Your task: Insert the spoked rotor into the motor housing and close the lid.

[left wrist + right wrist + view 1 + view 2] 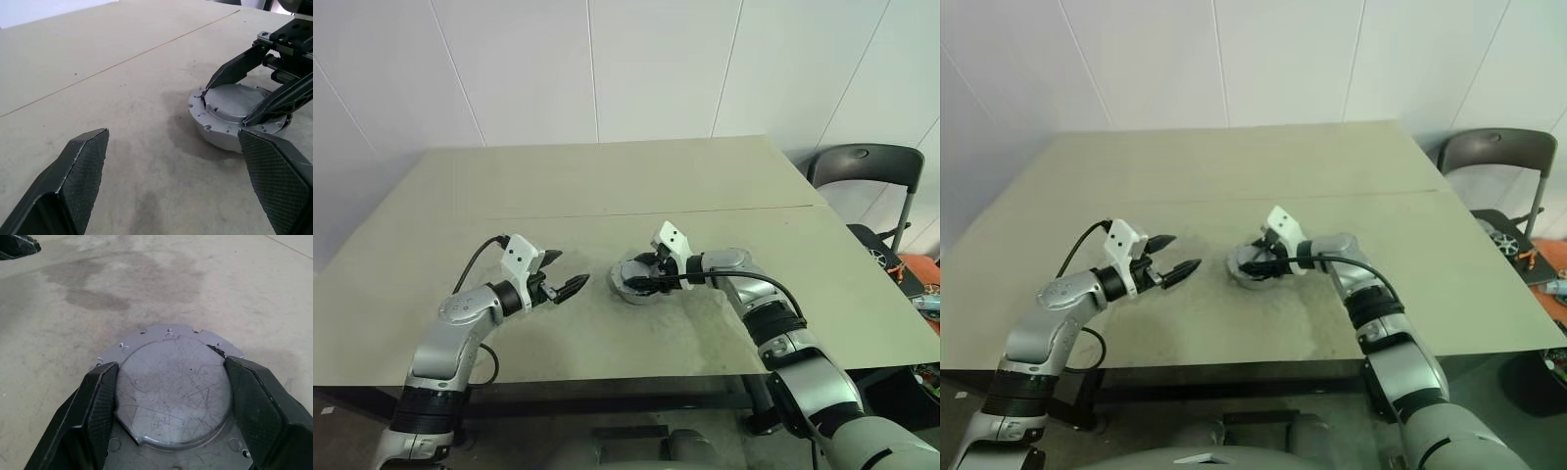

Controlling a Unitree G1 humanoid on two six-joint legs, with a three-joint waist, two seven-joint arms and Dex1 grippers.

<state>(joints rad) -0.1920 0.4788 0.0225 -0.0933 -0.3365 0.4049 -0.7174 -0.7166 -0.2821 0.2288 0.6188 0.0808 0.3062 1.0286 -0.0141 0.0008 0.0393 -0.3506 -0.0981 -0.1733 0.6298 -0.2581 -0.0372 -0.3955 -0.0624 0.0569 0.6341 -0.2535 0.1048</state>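
The right claw point(168, 406) reaches over the motor housing point(215, 134), which sits on the table point(607, 186) near its middle. Its two black fingers point(93, 406) straddle the lid point(173, 391), a light grey, scratched round cap lying flat on top of the housing. In the right wrist view each finger pad sits right at the edge of the lid's raised disc, one on either side, apparently touching or nearly touching it. The claw looks partly closed around the lid; whether it is squeezing cannot be told for sure. The hold seems meant to steady or seat the cap, so the lid step appears to be in hand.

Beneath the claw, the housing's wider flange with small screw holes rings the lid. The spoked rotor cannot be seen; it is presumably already inside, under the cap, though that is a guess.

Further out, to the robot's left of the right claw and clearly apart from the housing, the left claw point(570, 287) hovers just above the tabletop, pointing toward the housing. Its fingers point(80, 166) stand wide open and hold nothing. It seems parked there to keep clear while staying ready to help.

A dark folding chair point(867, 176) stands beyond the table's far right corner.
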